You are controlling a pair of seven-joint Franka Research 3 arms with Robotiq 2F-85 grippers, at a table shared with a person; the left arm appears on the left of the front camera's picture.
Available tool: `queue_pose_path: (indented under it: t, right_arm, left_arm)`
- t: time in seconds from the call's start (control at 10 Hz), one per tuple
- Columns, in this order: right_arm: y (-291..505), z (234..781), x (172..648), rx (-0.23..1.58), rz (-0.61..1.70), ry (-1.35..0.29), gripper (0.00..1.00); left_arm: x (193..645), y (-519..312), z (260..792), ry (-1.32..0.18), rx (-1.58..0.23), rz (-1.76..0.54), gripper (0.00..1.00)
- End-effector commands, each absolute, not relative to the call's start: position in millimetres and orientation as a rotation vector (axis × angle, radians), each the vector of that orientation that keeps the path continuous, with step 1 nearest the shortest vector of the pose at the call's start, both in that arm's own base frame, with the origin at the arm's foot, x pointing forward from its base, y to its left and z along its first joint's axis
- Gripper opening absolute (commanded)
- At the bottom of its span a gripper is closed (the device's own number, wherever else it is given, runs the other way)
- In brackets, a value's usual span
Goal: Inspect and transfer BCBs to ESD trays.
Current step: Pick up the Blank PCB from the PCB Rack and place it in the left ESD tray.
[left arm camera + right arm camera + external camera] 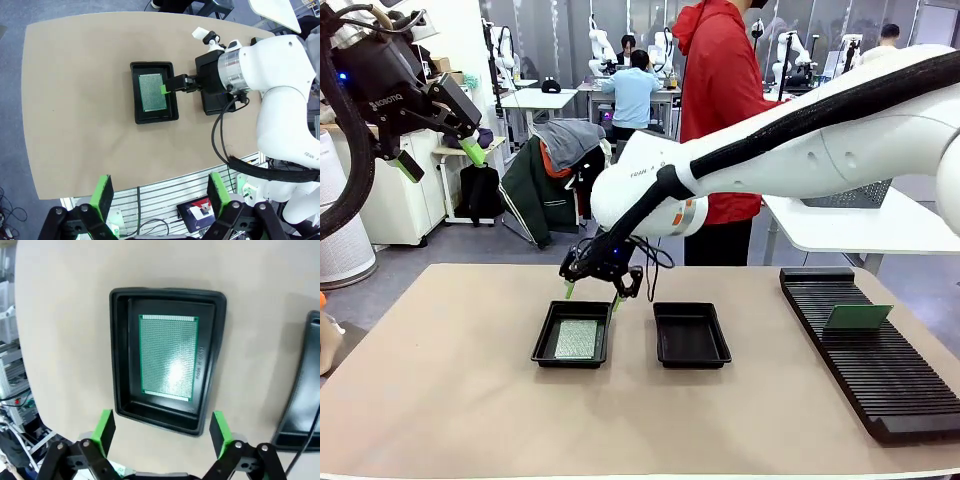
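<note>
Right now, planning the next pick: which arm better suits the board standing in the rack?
Right: its open fingers hang nearer the board in the rack; the left fingers are raised far left.

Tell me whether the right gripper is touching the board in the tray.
Apart. The right wrist view shows the board lying flat with all edges bare, the right gripper open, its pads standing wide of it on both sides.

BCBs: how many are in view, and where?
2. One BCB lies flat in the left ESD tray; the other BCB stands in the slotted rack at the right. None looks hidden.
</note>
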State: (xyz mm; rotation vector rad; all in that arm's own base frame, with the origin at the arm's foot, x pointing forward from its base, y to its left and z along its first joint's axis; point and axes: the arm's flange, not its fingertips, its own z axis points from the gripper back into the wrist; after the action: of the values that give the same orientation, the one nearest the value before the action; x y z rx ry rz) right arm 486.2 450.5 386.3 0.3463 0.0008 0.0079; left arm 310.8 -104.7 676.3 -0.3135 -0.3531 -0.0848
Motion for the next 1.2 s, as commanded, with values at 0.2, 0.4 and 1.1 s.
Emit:
queue_pose_path:
  t: [0.2, 0.4, 1.1]
  right_arm:
    - [445, 428, 480, 0.167, -0.016, -0.03, 1.0]
    - [438, 436, 478, 0.124, -0.019, -0.029, 1.0]
    - [437, 434, 479, 0.169, 0.005, -0.021, 1.0]
  left_arm:
    - [311, -105, 676, -0.351, -0.316, -0.083, 1.0]
    - [311, -105, 676, -0.351, -0.316, -0.083, 1.0]
    - [311, -105, 676, -0.351, -0.316, -0.083, 1.0]
